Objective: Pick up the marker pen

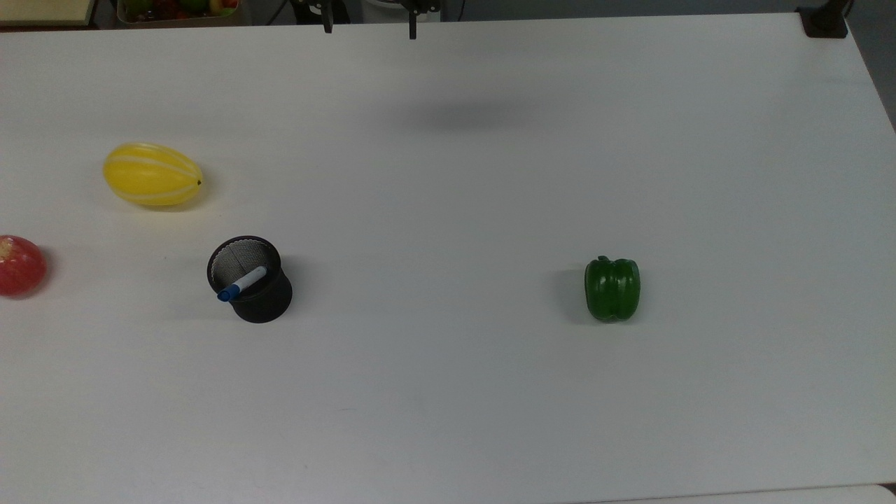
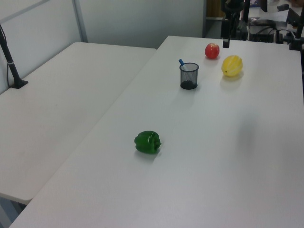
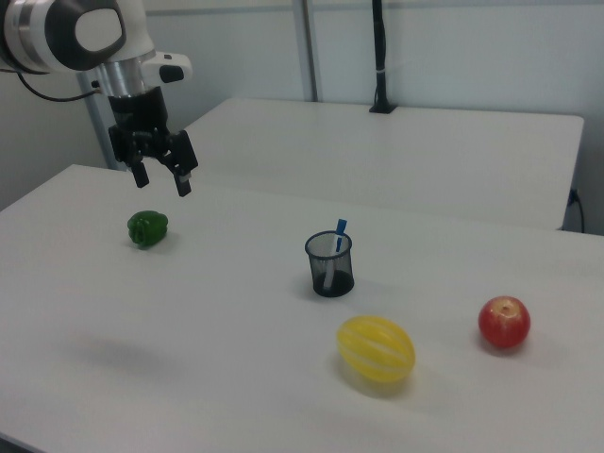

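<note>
White surface (image 1: 448,392): the open, empty claw (image 3: 160,170) hangs high; the marker pen (image 3: 338,236) leans in the mesh cup (image 3: 330,266) toward one o'clock in the right view.

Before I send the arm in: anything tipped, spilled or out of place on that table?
Nothing stands out. The marker pen leans inside the upright black mesh cup, blue cap up. The green pepper, yellow melon and red apple lie apart on the table. The gripper hangs open above the table.

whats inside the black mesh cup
One marker pen leans in the black mesh cup, its blue cap poking above the rim. Its lower end shows only dimly through the mesh; nothing else shows inside.
</note>
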Tool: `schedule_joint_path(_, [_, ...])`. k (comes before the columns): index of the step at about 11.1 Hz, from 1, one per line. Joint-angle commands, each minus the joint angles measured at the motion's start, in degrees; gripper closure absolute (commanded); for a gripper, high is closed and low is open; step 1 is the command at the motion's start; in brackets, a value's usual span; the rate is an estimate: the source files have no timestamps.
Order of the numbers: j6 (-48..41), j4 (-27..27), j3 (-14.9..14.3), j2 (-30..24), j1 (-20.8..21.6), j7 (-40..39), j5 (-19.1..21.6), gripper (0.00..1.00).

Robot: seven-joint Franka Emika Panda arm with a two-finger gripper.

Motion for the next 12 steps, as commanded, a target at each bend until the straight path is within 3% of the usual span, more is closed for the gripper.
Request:
schedule_joint_path(1, [-0.34,-0.28,-0.17,-0.83,-0.34,-1.25,0.62,0.00])
schedule_joint_path(8, [0.01,-0.02,-0.17,0.30,-0.95,-1.78,0.53,0.00])
schedule_joint_path(12, [8.33,2.18,-0.26,3.72,-4.64,-7.40,0.62,0.00])
